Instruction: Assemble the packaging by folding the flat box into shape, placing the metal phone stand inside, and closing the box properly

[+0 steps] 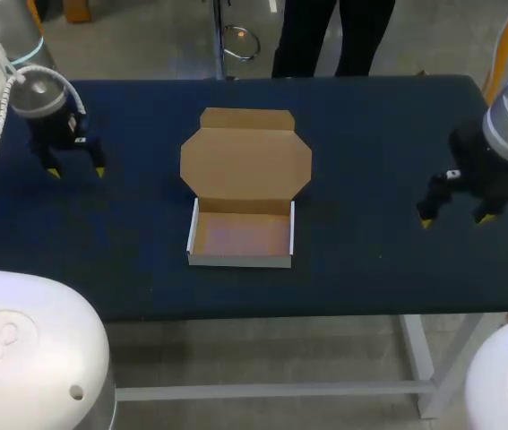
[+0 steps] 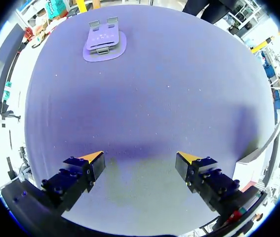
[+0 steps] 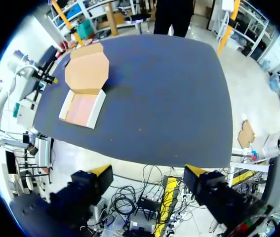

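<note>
Box (image 1: pixel 240 235) at centre of the head view stands folded into a tray, its lid (image 1: pixel 245 159) laid open behind it, ready by the look of it to receive the phone stand (image 2: pixel 104 40), which lies on the table (image 1: pixel 370 134) well ahead of the left gripper (image 2: pixel 140 159). Left gripper, upper left, and right gripper (image 1: pixel 455 218), far right, hang wide of the box, fingers apart and empty, the left moving low over the table, the right seemingly parked clear of the work.
</note>
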Motion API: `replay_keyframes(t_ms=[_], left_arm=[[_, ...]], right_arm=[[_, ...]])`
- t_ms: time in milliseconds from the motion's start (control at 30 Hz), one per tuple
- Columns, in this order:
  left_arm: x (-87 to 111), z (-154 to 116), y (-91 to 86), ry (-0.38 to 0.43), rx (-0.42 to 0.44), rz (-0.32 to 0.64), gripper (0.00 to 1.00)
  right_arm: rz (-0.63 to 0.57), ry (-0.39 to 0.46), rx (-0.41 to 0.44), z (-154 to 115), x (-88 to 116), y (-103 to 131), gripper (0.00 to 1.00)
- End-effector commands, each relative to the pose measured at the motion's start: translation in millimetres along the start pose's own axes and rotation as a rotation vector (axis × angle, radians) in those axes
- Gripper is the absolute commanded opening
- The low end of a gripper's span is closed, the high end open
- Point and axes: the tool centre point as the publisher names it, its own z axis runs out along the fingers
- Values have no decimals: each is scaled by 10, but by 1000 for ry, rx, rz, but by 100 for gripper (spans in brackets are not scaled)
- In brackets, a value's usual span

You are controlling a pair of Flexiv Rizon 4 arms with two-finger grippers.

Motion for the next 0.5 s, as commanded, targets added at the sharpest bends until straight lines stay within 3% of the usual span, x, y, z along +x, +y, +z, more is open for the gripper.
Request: replay_keyframes(t_ms=[33,500], left_arm=[[-60,68,-153,2,-24,-1,100],[-249,189,-471,-25,-41,6,100]], right_arm=[[-1,-7,-40,10,26,-79,100],[-1,-7,-40,10,26,-79,100]])
